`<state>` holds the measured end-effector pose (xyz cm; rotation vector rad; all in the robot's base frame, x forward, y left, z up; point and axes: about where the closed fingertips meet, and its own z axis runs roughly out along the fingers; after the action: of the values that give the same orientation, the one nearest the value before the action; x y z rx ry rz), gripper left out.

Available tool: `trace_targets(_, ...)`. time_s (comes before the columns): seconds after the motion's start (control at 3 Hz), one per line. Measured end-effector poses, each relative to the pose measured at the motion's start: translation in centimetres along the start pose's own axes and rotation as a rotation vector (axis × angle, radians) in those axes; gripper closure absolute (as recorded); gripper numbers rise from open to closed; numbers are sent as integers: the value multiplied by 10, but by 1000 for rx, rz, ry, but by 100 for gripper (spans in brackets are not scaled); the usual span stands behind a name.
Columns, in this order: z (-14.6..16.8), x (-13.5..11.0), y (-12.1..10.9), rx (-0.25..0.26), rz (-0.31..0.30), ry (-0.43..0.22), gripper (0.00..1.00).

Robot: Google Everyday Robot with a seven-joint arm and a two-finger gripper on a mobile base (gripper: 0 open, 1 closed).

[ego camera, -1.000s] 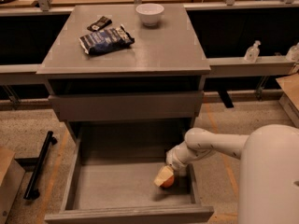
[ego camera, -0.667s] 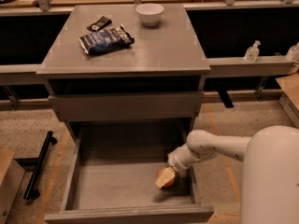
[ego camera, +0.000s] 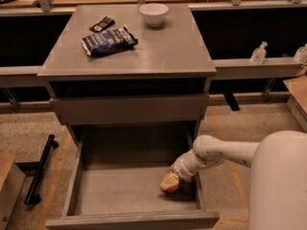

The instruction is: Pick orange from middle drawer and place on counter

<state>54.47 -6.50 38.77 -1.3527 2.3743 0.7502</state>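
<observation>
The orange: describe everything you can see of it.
The orange is small, round and smooth-looking, orange. It sits low inside the pulled-out grey drawer, toward the right wall and nearer the front, close to the drawer floor; whether it rests on it cannot be told. The gripper, at the end of the white arm reaching in from the right, is against its upper right side and hides part of it.

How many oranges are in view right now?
1. The orange lies in the open middle drawer, by its right wall, with the hand at it. None on the counter; the drawer above can't be seen into.
</observation>
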Motion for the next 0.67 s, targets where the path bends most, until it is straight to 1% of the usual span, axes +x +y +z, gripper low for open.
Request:
trace_targets(0.33, -2, 3, 2, 0, 12, -3, 65)
trace_targets(0.67, -9, -2, 5, -5, 21, -29, 88)
